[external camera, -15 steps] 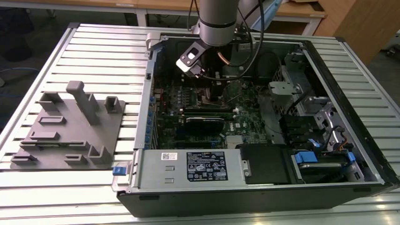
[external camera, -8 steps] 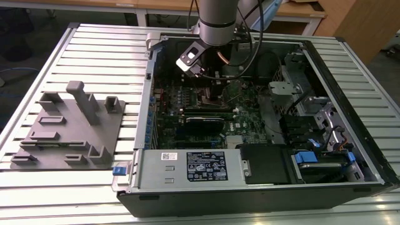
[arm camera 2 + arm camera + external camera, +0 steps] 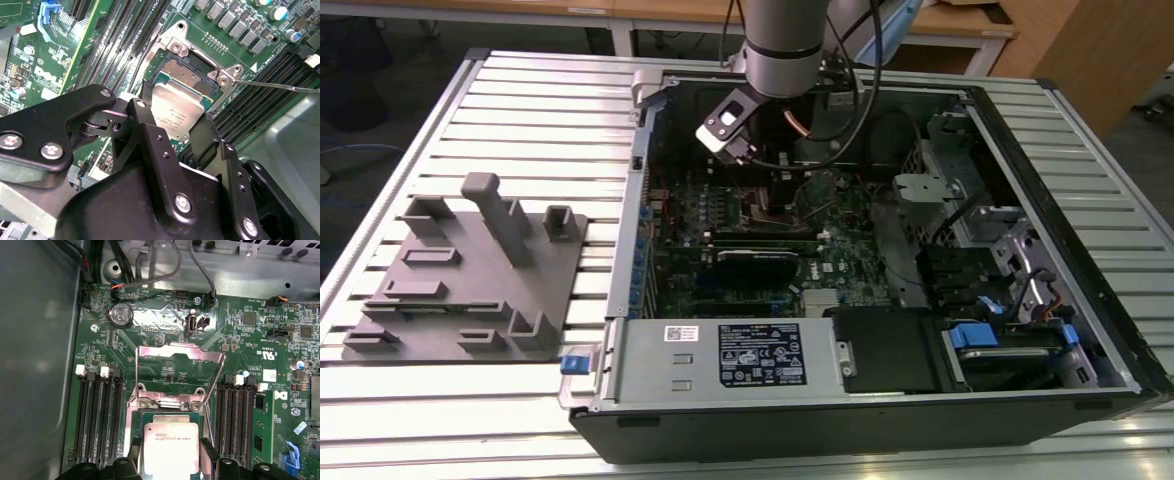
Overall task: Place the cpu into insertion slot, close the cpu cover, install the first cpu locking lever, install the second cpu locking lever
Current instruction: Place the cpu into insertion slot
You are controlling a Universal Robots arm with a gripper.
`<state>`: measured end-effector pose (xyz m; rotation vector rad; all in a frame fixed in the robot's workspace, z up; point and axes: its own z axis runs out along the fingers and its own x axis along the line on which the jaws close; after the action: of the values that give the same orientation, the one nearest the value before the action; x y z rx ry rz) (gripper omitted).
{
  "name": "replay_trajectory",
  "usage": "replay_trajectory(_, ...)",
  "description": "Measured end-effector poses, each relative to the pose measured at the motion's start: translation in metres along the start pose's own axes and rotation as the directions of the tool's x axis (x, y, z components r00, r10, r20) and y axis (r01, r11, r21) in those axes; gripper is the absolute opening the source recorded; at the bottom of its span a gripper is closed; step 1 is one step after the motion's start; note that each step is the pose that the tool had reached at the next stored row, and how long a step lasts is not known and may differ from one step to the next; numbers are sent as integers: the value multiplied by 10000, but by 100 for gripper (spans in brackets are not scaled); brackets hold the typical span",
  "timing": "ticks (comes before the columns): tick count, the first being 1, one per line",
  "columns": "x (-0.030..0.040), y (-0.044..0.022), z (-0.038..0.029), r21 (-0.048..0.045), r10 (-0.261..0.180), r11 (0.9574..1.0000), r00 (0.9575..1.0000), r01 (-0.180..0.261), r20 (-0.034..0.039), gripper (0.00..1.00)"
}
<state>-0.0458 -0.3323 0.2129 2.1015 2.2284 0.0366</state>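
The black fingers (image 3: 150, 135) are clamped on two opposite edges of the cpu (image 3: 180, 102), so the gripper (image 3: 172, 117) holds the chip with its dull silver top facing up. The cpu hangs over the insertion slot (image 3: 190, 72), covering only part of it; a strip of the dark contact field lies bare beyond the chip's far edge. Whether the chip touches the socket, I cannot tell. A thin silver lever (image 3: 280, 86) sticks out sideways from one corner of the socket's rim.

Just behind the slot, in the first wrist view, the cpu cover (image 3: 180, 351) stands swung up on its hinge, the green circuit board (image 3: 165, 325) showing through its square cut-out. Long black memory slots (image 3: 95, 415) run along both sides of the socket, and a round coin battery (image 3: 120, 314) sits farther back.

In the exterior view the arm (image 3: 781, 40) comes down from the upper middle of the frame into the open computer case (image 3: 854, 400), which lies on the slatted tabletop (image 3: 534, 90). A grey fixture block (image 3: 467, 280) rests at the exterior view's left, well apart from the gripper.
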Motion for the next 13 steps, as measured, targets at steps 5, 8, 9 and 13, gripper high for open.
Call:
replay_trajectory(5, 0, 0, 7, 3, -3, 10000, 10000, 3, 30, 54)
replay_trajectory(8, 1, -5, 21, -8, -1, 10000, 10000, 1, 31, 54)
replay_trajectory(9, 1, -7, 27, -12, -2, 10000, 10000, 2, 31, 54)
replay_trajectory(13, 1, -12, 40, -14, -2, 10000, 10000, 2, 32, 54)
